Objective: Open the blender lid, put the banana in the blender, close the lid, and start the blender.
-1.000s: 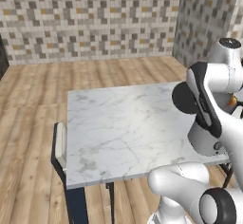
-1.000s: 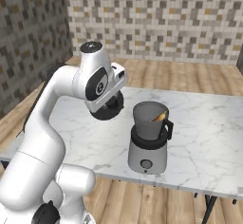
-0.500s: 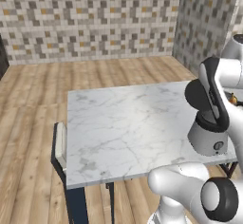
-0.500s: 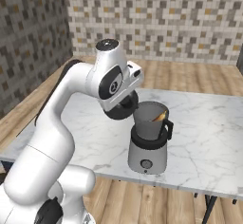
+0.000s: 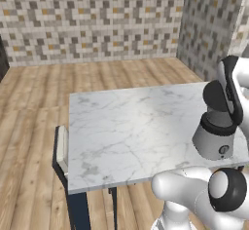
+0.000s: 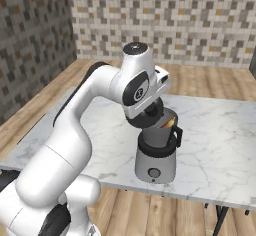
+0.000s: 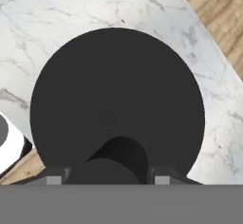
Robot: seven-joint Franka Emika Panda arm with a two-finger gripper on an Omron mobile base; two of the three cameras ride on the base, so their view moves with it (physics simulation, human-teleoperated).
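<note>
My gripper [image 7: 108,175] is shut on the knob of the blender lid [image 7: 116,104], a flat black disc that hangs under the hand. In the right base view the gripper [image 6: 150,111] holds the blender lid [image 6: 146,119] tilted over the near left rim of the blender [image 6: 156,155]. The jar's mouth stays partly uncovered on the far side. An orange bit of the banana [image 6: 169,123] shows inside the jar. The blender [image 5: 215,141] stands near the marble table's right front edge, its jar partly hidden behind my arm.
The white marble table [image 5: 126,126] stretches left of the blender, bare. A pale chair back [image 5: 61,151] stands against its left edge. Wood floor and tiled walls surround the table. The table edge [image 7: 209,47] runs close past the lid.
My arm has swung toward the blender with the lid in its grip. The lid went from beside the jar to over its rim. The blender has not moved.
</note>
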